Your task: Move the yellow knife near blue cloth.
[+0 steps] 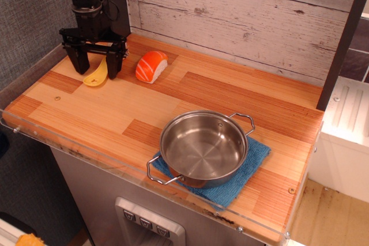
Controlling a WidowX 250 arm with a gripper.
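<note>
Yellow showed between my two black fingers: the knife (96, 76) lay flat at the back left corner of the worktop (115, 113), and my gripper (95, 65) stood over it with its jaws spread wide, one finger on each side of the handle. Whether the fingertips touched the wood I could not tell. The knife's head was hidden behind my gripper. Just to its right, nearer the back edge, sat the orange-and-white sushi toy (151, 65). The cloth (253, 162) lay well apart, by the front right corner, close to the front edge, with the steel pot (203, 148) standing on it and covering most of it. I could read no brand, label or writing on any of these things.
</note>
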